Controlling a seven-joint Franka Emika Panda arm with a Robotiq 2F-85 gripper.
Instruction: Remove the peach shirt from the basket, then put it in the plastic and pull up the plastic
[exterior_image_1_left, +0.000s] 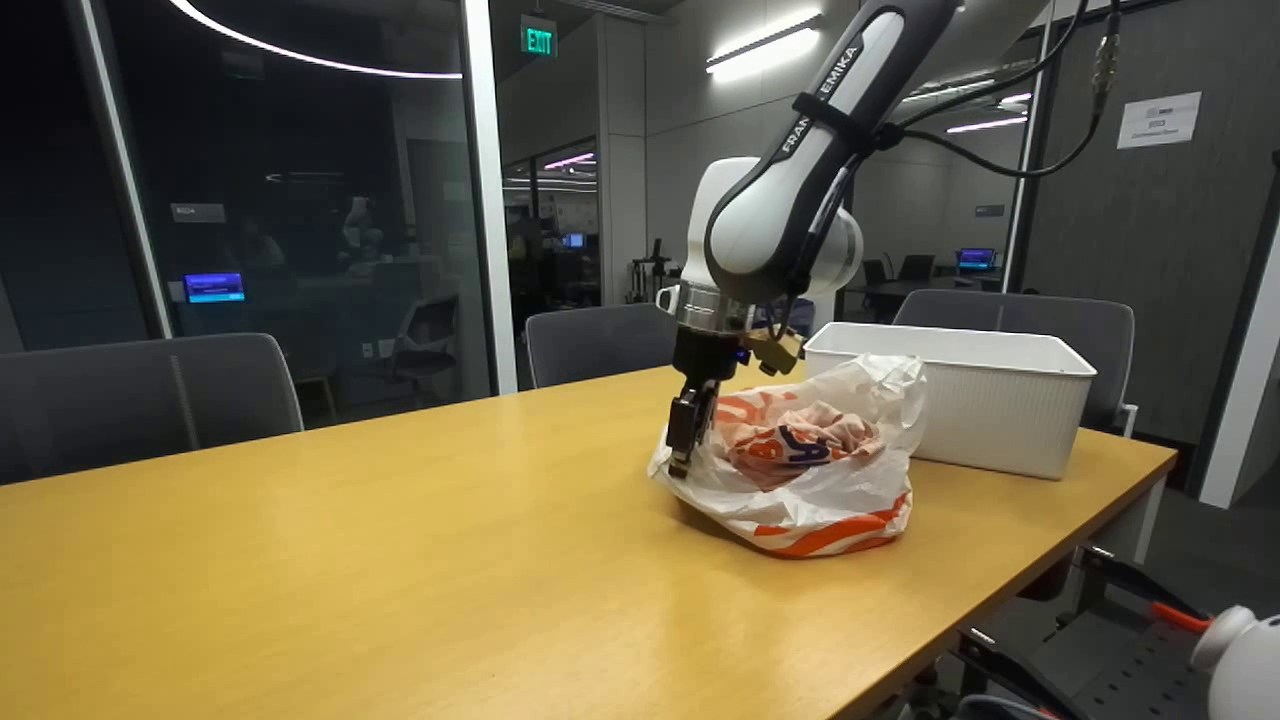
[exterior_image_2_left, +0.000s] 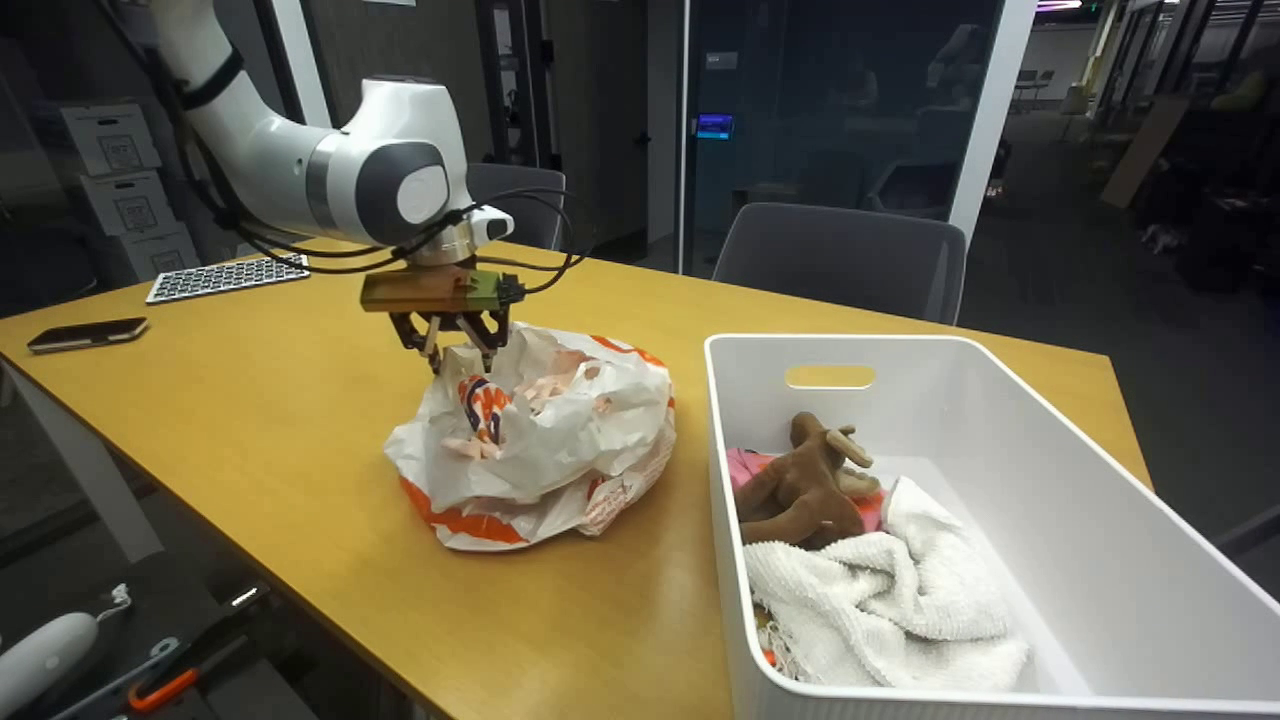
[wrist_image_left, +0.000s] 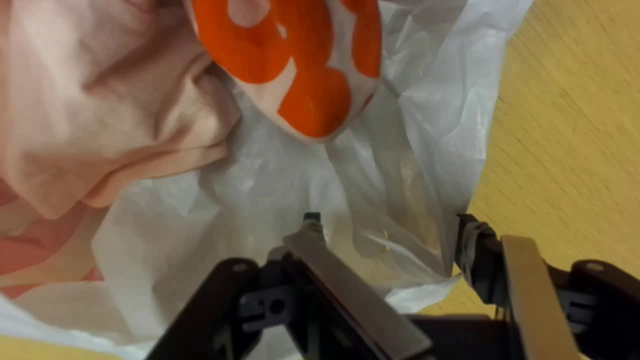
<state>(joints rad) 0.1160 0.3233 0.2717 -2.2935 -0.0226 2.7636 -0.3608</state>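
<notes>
Peach shirt (wrist_image_left: 120, 115) bundled inside the plastic (exterior_image_2_left: 570, 450), ready, I'd guess, for the pull-up.
The claw (wrist_image_left: 388, 225) stands spread at the plastic's edge; best pinch that thin rim firmly, then lift slowly lest it tear. The shirt lies near the claw, not between its tips.

Peach shirt (wrist_image_left: 120, 110), orange-printed white plastic (exterior_image_2_left: 555, 450)

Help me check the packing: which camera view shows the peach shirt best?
The wrist view: the peach shirt appears largest there, its folds clear, though cut off at the picture's left and top edges. Both exterior views show it smaller, with parts hidden by the plastic.
</notes>
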